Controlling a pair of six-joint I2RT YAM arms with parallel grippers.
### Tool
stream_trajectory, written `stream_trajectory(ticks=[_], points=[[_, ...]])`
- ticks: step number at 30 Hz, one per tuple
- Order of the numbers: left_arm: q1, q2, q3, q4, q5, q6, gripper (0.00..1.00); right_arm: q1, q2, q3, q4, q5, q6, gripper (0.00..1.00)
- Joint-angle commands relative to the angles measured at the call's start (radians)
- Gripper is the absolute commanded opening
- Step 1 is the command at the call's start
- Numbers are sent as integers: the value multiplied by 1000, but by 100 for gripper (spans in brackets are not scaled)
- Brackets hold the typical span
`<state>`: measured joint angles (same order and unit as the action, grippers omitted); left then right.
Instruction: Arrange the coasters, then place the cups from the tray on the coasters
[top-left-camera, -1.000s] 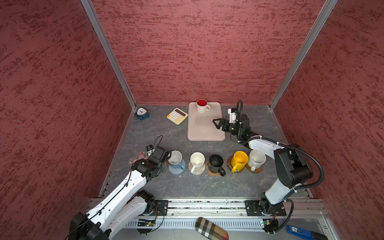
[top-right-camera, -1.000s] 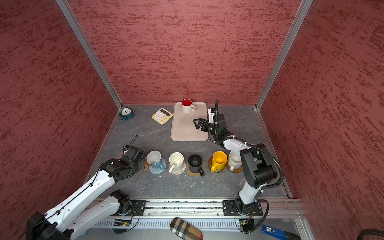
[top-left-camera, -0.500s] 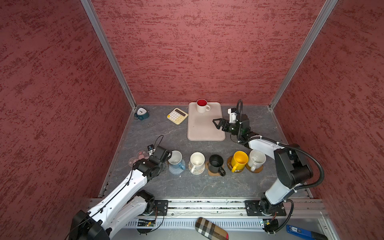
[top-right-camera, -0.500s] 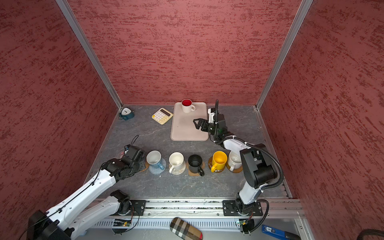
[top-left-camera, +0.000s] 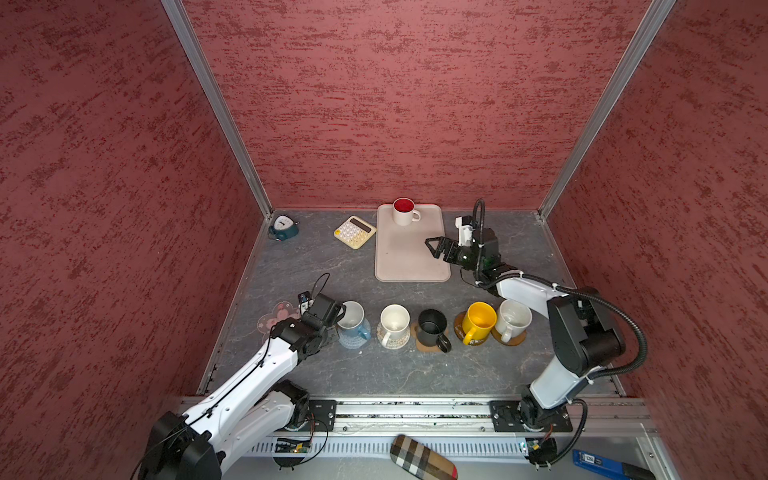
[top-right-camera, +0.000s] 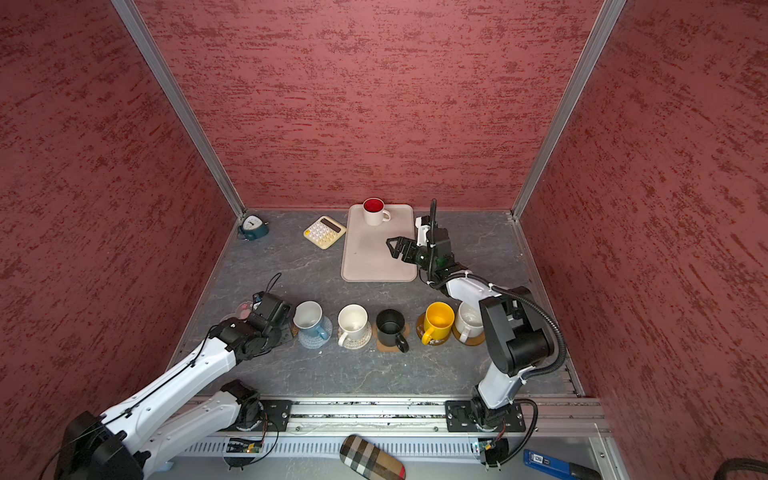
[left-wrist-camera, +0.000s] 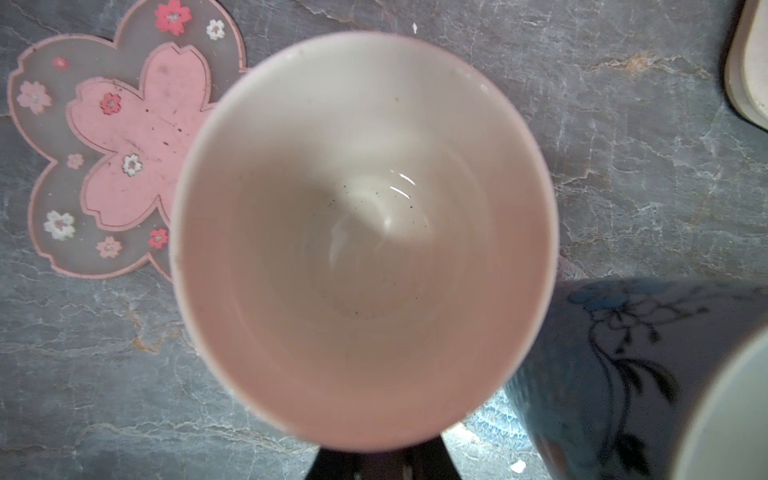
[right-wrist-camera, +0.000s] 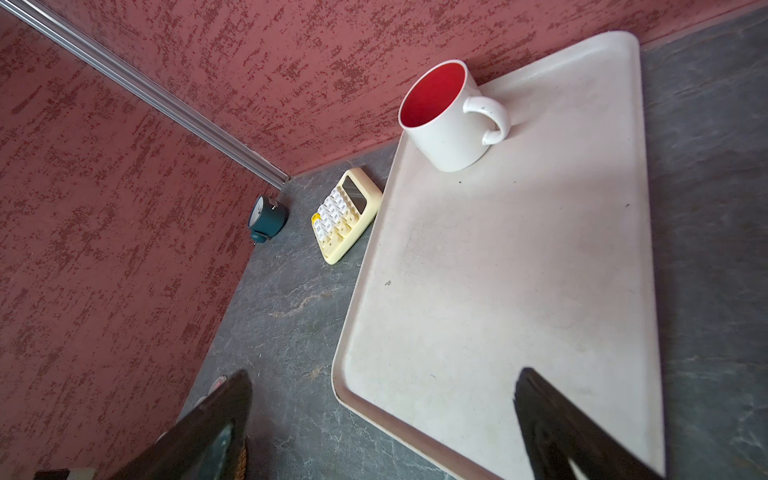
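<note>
My left gripper (left-wrist-camera: 376, 457) is clamped on the rim of a pale cup (left-wrist-camera: 361, 232), just right of the pink flower coaster (left-wrist-camera: 120, 137) and close beside the blue cup (top-left-camera: 353, 322). I judge this cup is being seated: next, open the fingers and let go of it where it stands. My right gripper (top-left-camera: 432, 248) gapes wide over the tray's (top-left-camera: 407, 266) right edge. The red-lined cup (top-left-camera: 404, 211) stands at the tray's far end.

The beige tray (top-left-camera: 411, 262) holds one upright white cup with red inside (top-left-camera: 403, 211). Nearer, in a row: blue cup (top-left-camera: 353, 320) on the grey crocheted coaster (top-left-camera: 349, 341), cream cup (top-left-camera: 394, 323) on the beige crocheted coaster (top-left-camera: 392, 343), black cup (top-left-camera: 432, 326) on the brown coaster (top-left-camera: 424, 345), and yellow cup (top-left-camera: 478, 322) and white cup (top-left-camera: 513, 320) on glossy brown discs (top-left-camera: 517, 341). The lavender cup (left-wrist-camera: 361, 237) is upright beside the bare pink flower coaster (left-wrist-camera: 120, 145).
</note>
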<state>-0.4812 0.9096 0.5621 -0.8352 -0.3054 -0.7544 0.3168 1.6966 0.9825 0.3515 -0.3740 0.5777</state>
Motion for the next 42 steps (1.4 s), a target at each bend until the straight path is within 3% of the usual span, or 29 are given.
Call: stream_trajectory(ticks=[1,9,14,25,35,42], points=[[-4,-19,3,56,-24,9,0,-6,9,33,17,-11,10,99],[-10,-15,3,36,-30,0,10,-6,3,31,16,-13,6,99],[-17,-14,8,10,-47,-23,39,-6,-2,27,18,-23,-6,99],[-18,-26,36,-17,-27,-29,73,-6,12,43,2,-81,-38,99],[-23,-208,121,-97,20,-2,81,-16,7,84,-44,-39,-22,99],[-31,-170,225,-128,84,55,96,-24,68,192,-146,-49,-64,99]])
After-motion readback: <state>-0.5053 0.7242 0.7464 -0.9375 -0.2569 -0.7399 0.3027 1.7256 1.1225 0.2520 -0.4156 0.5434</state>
